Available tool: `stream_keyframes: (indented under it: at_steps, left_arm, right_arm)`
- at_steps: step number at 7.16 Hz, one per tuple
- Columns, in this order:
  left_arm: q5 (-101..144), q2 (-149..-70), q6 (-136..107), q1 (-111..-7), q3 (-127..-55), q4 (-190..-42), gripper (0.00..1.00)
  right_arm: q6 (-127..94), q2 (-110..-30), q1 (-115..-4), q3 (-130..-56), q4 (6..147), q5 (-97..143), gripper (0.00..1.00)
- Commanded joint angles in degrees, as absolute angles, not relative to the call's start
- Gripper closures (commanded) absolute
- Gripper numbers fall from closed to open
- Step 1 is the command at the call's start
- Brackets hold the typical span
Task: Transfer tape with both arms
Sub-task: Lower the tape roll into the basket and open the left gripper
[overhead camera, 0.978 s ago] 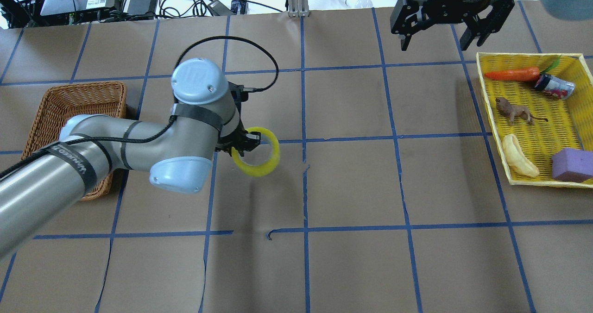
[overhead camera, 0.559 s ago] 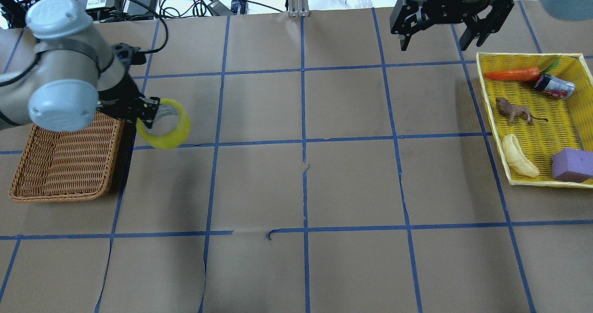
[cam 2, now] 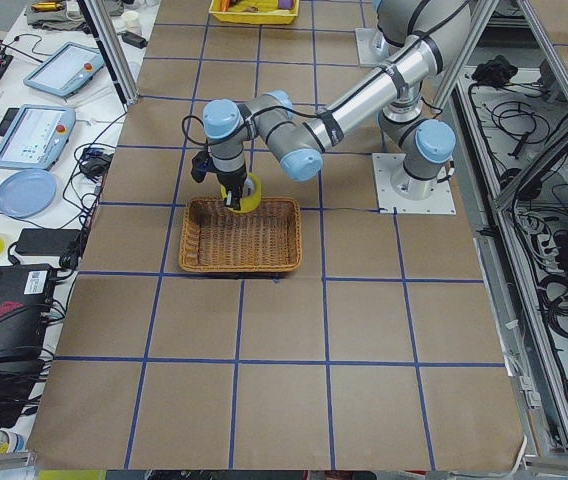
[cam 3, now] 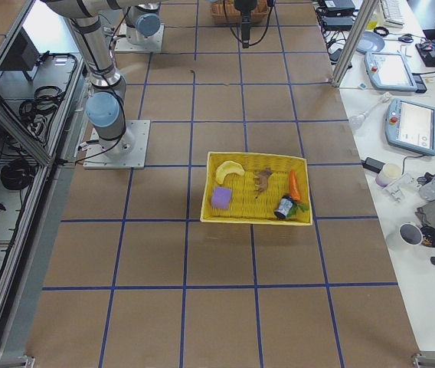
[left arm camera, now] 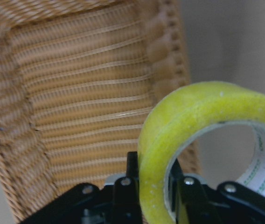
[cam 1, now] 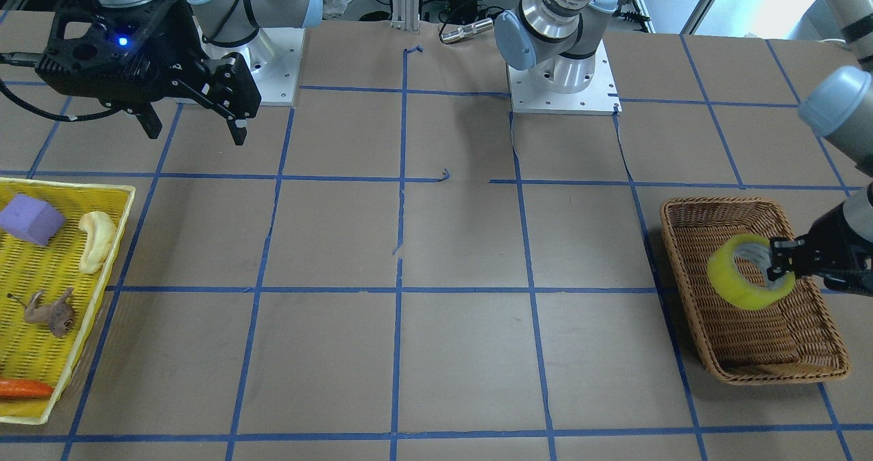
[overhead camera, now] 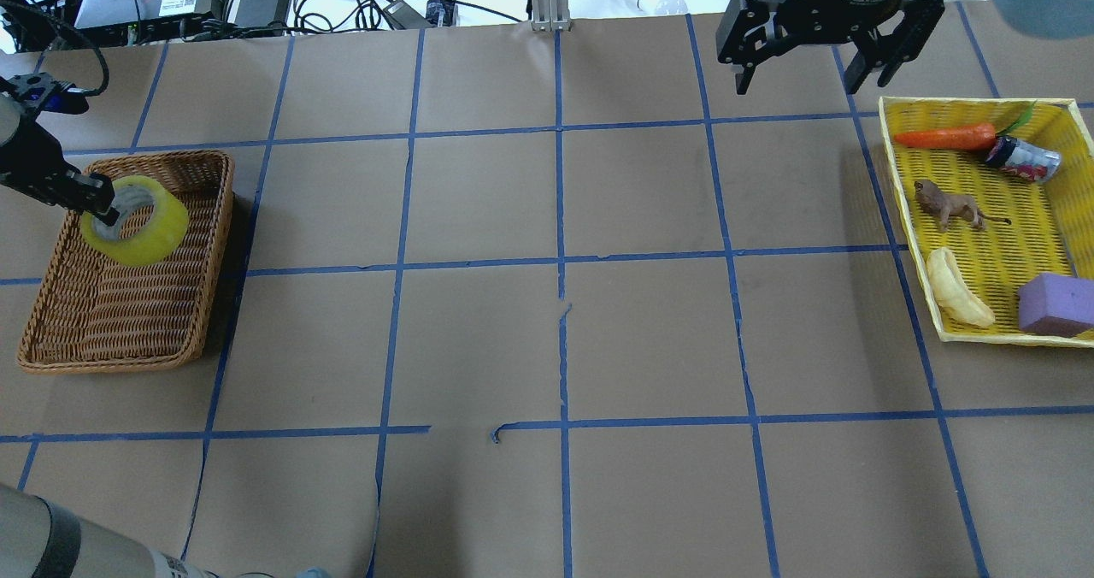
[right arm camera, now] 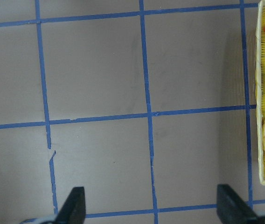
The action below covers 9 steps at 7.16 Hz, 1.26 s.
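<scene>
The yellow-green tape roll [overhead camera: 137, 221] hangs over the brown wicker basket [overhead camera: 51, 339], held by its rim in my left gripper [overhead camera: 104, 209], which is shut on it. In the front view the tape [cam 1: 743, 273] sits above the basket [cam 1: 750, 365] with the left gripper [cam 1: 777, 264] at its right. The left wrist view shows the tape [left arm camera: 188, 116] close up over the basket floor [left arm camera: 76, 102]. My right gripper [overhead camera: 796, 72] is open and empty, high near the far right of the table; it also shows in the front view [cam 1: 191, 123].
A yellow tray [overhead camera: 906, 219] at the right holds a carrot [overhead camera: 944, 137], a can [overhead camera: 1021, 159], a toy lion [overhead camera: 947, 205], a pale banana-like piece [overhead camera: 957, 287] and a purple block [overhead camera: 1055, 303]. Blue tape lines grid the brown table.
My left arm has swung left with the tape, from the table's middle-left to over the wicker basket. The right gripper has stayed in place.
</scene>
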State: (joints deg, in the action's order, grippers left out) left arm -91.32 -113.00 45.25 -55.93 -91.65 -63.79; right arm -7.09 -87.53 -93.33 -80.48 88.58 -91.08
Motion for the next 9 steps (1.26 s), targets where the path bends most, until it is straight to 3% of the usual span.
stream_keyframes:
  at_steps: [1,3,4,5,6,9]
  left_arm:
    - [-90.6,-119.3,48.0,-54.8,-88.6,-60.6,1.0]
    - [-90.6,-120.0,47.8,-54.8,-89.6,-59.2,0.95]
    - [-90.5,-120.2,47.7,-54.8,-91.0,-57.6,0.75]
    - [-90.5,-120.2,47.7,-54.8,-92.1,-56.2,0.12]
    - [-90.4,-120.1,47.3,-54.9,-92.2,-56.1,0.04]
    - [-86.6,-111.7,44.1,-59.7,-91.2,-60.3,0.03]
  right_arm:
    - [-7.1,-87.5,-93.3,-80.5,88.5,-91.1,0.0]
    - [-7.0,-87.5,-93.3,-80.4,88.5,-91.1,0.0]
    - [-7.0,-87.6,-93.3,-80.4,88.5,-91.1,0.0]
    - [-7.1,-87.7,-93.3,-80.5,88.5,-91.1,0.0]
    - [-7.1,-87.8,-93.3,-80.6,88.5,-91.1,0.0]
    - [-7.0,-87.9,-93.3,-80.6,88.5,-91.1,0.0]
